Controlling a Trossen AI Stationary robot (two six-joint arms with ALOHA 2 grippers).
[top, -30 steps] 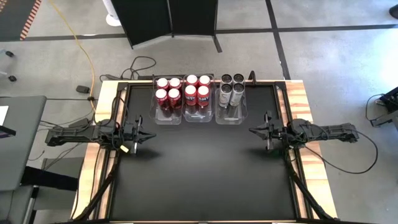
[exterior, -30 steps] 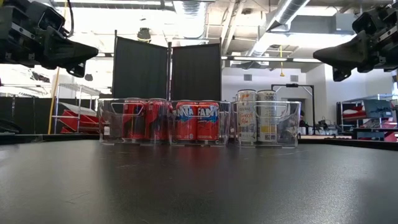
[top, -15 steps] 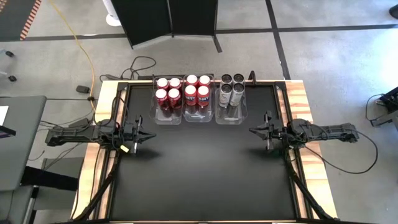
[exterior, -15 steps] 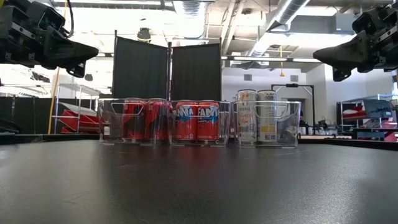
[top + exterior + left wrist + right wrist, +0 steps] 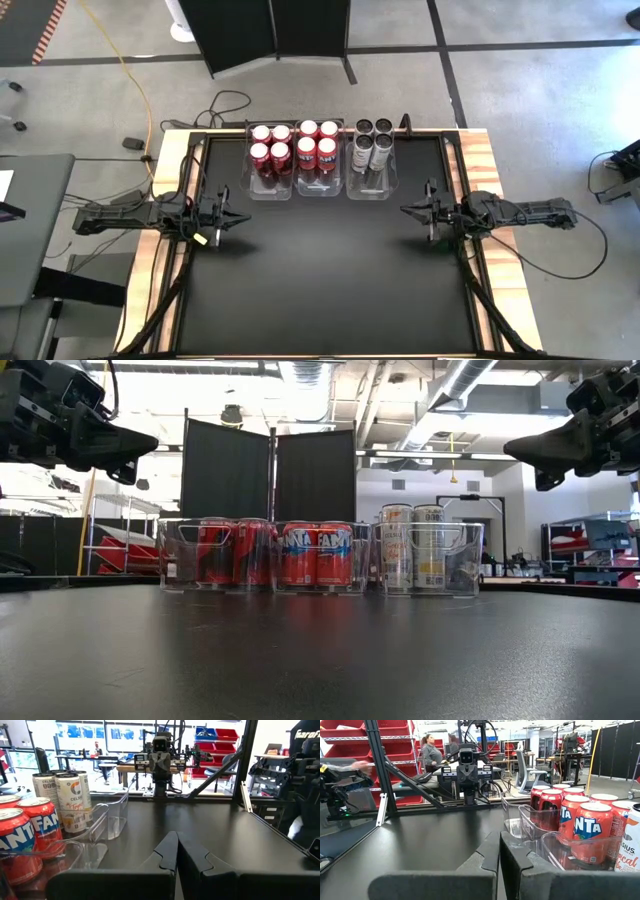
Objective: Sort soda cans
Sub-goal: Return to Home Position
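The soda cans stand upright in three clear bins in a row at the table's far edge. Two bins hold red cans [image 5: 270,150] [image 5: 318,148], and the third bin [image 5: 371,175] holds dark grey and silver cans [image 5: 371,140]. In the low view the red cans [image 5: 317,553] and silver cans [image 5: 412,547] show side by side. My left gripper [image 5: 246,218] hovers shut and level above the table's left side, its fingers [image 5: 170,845] together. My right gripper [image 5: 403,210] hovers shut and level at the right side, also seen from its own wrist [image 5: 499,834]. Both are well clear of the bins.
The black tabletop [image 5: 320,270] lies bare between the two arms and in front of the bins. Black divider panels [image 5: 280,30] stand beyond the far edge. A person [image 5: 430,752] is in the room far behind the left arm.
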